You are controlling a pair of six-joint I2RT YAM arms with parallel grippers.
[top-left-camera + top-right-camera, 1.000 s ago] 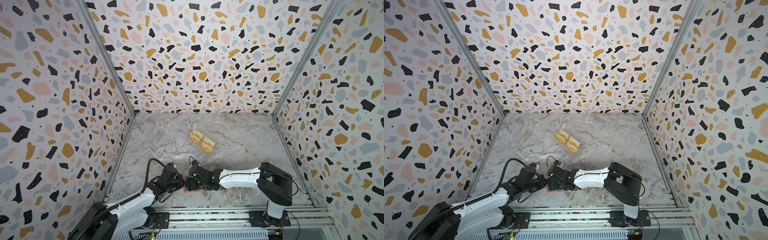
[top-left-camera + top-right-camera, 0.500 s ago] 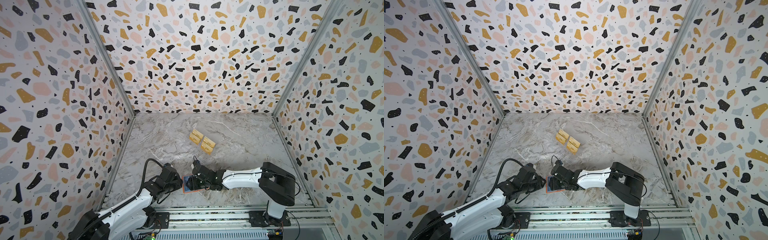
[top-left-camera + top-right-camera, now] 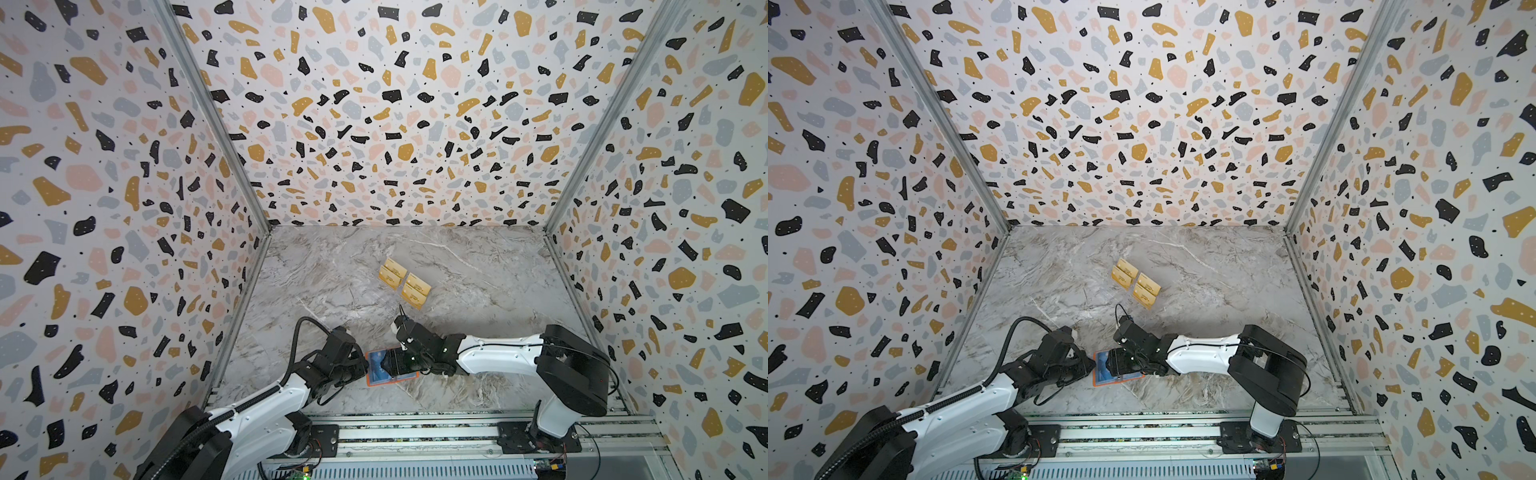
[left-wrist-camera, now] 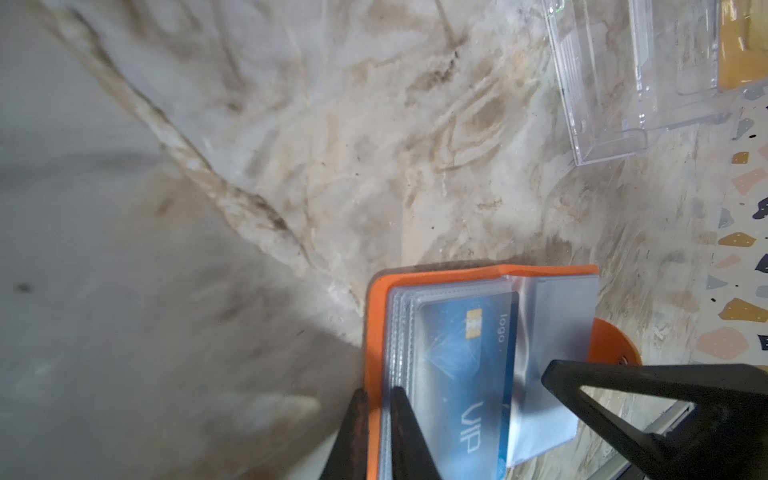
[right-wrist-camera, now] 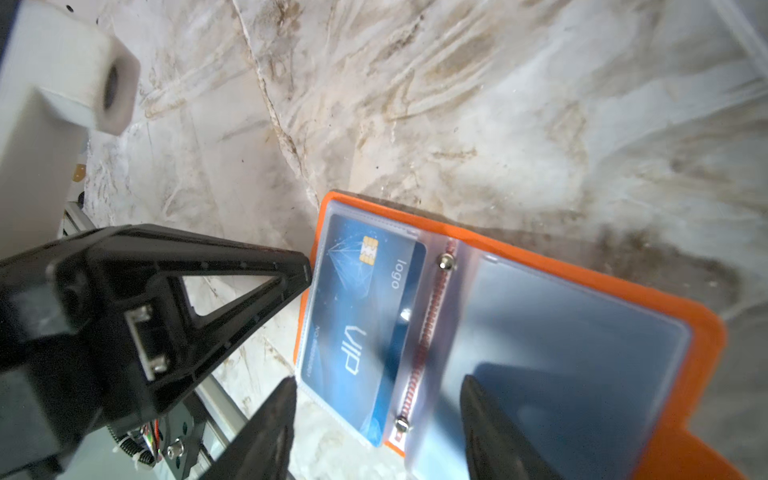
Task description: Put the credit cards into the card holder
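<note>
While left gripper (image 4: 376, 399) pinches the edge of the open orange card holder (image 5: 582, 278) at the table (image 3: 457, 270) front, right gripper (image 5: 378, 380) hangs open over the sleeved blue VIP card (image 5: 361, 316); a slipped pinch may let clear sleeves (image 5: 561, 353) flip shut.

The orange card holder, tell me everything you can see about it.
The card holder is an orange leather-like wallet lying open on the marble tabletop near its front edge. Clear plastic sleeves are fastened along its spine by two metal rivets; one sleeve holds a blue VIP card. A rounded tab carries a snap. The left gripper pinches its cover edge; the right gripper hangs open over the sleeves.
</note>
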